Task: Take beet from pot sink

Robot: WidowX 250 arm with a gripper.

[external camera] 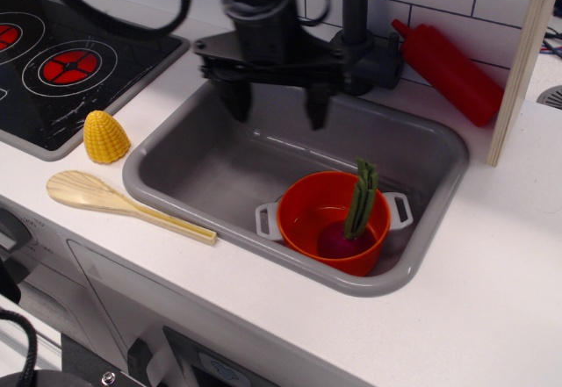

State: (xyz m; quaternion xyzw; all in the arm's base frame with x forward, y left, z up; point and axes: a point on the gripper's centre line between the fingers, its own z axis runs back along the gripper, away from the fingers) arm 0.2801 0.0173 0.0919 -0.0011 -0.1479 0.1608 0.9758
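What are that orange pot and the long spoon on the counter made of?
The pot looks like moulded plastic: uniform bright orange, smooth, with a soft sheen and light grey handles. The spoon looks like unpainted wood: pale tan, matte, with faint grain, though the picture cannot rule out a wood-look plastic.

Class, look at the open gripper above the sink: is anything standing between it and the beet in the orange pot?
Nothing visible does. The black gripper hangs open over the grey plastic sink, up and left of the round orange pot. The dark purple beet sits inside, its green stalk rising clear above the rim.
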